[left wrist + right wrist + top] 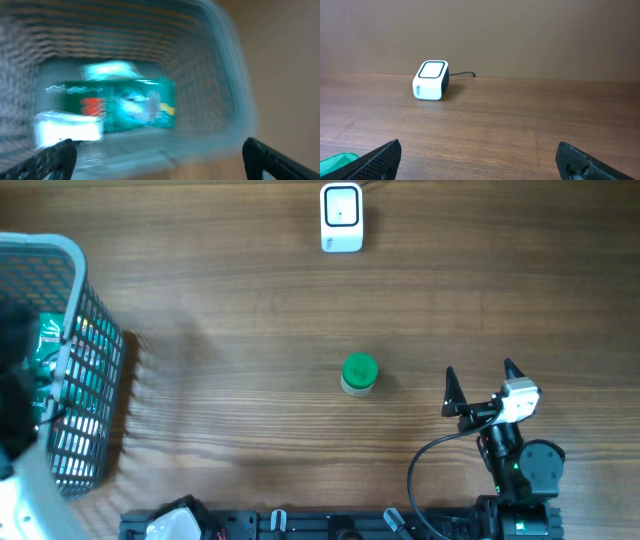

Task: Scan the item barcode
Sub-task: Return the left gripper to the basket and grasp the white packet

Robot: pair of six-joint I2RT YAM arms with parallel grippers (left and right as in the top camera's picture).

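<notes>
Black fingertips (55,159) of the left gripper (160,167) stand wide apart at the bottom of its wrist view, grasping nothing, above the mesh basket (235,85), where a green box (125,106) lies blurred on the floor, long axis across the frame, beside a white packet (67,127). The right gripper (481,375) is likewise released and empty, low over the wooden table (200,300), facing the white scanner (340,218) at the far edge. To that gripper's left, a green-capped jar (359,374) stands upright in mid-table, long axis vertical, cap facing the overhead camera.
</notes>
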